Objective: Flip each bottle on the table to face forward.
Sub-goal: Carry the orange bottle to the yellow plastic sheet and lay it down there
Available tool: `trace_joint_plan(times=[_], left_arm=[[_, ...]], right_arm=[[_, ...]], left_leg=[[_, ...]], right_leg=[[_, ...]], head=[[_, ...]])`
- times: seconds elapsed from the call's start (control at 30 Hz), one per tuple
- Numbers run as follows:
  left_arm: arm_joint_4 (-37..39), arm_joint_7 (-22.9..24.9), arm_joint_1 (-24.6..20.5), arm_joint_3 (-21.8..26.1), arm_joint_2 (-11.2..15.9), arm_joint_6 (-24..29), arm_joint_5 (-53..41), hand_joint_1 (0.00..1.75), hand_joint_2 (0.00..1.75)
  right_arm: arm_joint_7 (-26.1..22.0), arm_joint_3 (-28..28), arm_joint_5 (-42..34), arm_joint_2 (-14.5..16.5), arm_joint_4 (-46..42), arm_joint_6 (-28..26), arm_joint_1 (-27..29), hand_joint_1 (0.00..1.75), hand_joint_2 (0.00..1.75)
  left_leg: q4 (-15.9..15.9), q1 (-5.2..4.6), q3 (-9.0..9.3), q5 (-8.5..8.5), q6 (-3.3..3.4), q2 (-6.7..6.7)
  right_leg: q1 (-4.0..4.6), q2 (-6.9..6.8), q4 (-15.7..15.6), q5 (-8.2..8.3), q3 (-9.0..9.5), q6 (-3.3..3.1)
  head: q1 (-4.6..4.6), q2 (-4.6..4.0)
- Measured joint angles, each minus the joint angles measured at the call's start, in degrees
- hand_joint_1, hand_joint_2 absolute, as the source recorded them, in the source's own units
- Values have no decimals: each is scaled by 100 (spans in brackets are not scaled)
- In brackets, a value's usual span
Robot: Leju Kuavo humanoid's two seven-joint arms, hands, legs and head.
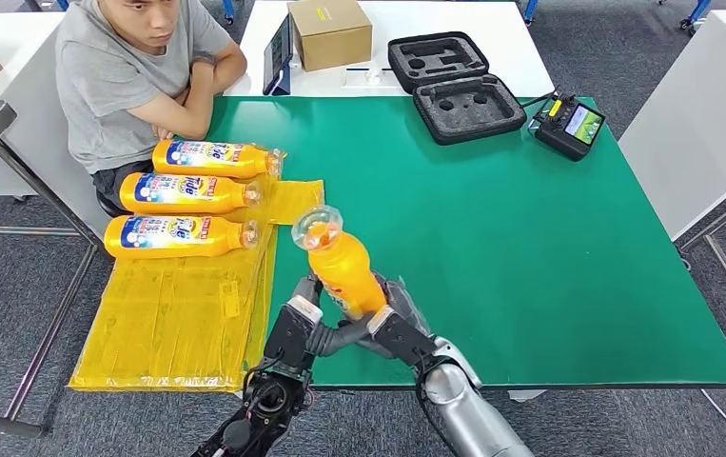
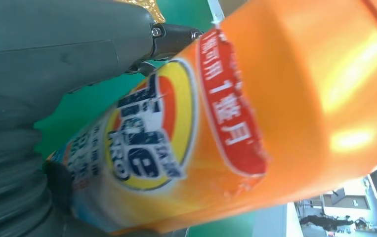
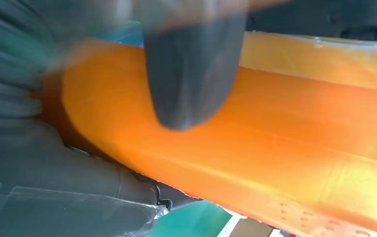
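On the left, three orange detergent bottles (image 1: 208, 158) (image 1: 190, 192) (image 1: 181, 235) lie side by side on the yellow plastic sheet (image 1: 178, 324), labels up, caps pointing right; a person (image 1: 135, 67) sits behind them with folded arms. Moving right, you see the fourth bottle (image 1: 342, 265) lifted off the green table (image 1: 549, 248) near its front edge, tilted with the cap (image 1: 317, 227) up and away from you. Your left hand (image 1: 294, 328) grips its lower body from the left, and your right hand (image 1: 399, 328) clasps it from the right, thumb pressed on the orange side. Judgement: mid-flip on the last bottle. The label faces your left wrist camera, so next you likely need to roll it label-up and lay it beside the row.
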Motion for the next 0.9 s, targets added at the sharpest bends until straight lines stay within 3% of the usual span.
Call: trace_joint_plan(times=[0.13, 0.27, 0.3, 0.4, 0.43, 0.63, 0.77, 0.9], left_arm=[[-2, -1, 14, 84, 0, -4, 46, 0, 175], [-2, -2, 36, 154, 0, -32, 48, 0, 175], [-2, -2, 41, 168, -1, -39, 48, 6, 175], [-2, -1, 58, 198, -2, -68, 52, 110, 175], [-2, -1, 62, 202, -2, -80, 55, 140, 175], [-34, -17, 65, 206, -22, -145, 57, 138, 175], [-56, -17, 66, 208, -22, -154, 57, 163, 175], [-85, -17, 62, 209, -22, -192, 73, 171, 175]], right_arm=[[38, 96, 103, 38, 110, -136, -41, 161, 175], [41, 157, 150, 57, 233, -230, -102, 139, 175], [41, 172, 156, 61, 259, -240, -115, 123, 175], [41, 212, 164, 66, 321, -276, -137, 55, 175], [43, 223, 166, 69, 334, -288, -138, 47, 175], [91, 296, 190, 91, 398, -305, -98, 43, 175], [96, 324, 191, 91, 414, -311, -93, 3, 175], [119, 365, 200, 102, 432, -380, -66, 0, 175]], left_leg=[[0, 0, 0, 0, 0, 0], [0, 0, 0, 0, 0, 0], [0, 0, 0, 0, 0, 0], [0, 0, 1, 0, 0, 0], [0, 0, 1, 0, 0, 0], [0, 0, 1, 0, 0, 1], [0, 0, 1, 0, 0, 1], [0, 0, 1, 0, 0, 1]], right_leg=[[0, 0, 0, 0, -1, 0], [-1, 0, 0, 0, -1, 0], [-1, 0, 0, 0, -1, 0], [-1, 0, 0, 0, -1, 0], [-1, 0, 0, 0, -1, 0], [0, 1, 0, 0, -1, 0], [0, 1, 0, 0, -2, 0], [0, 1, 0, 0, -1, 0]], head=[[1, 0], [1, 0], [1, 0], [1, 0], [1, 0], [1, 0], [1, 0], [1, 0]])
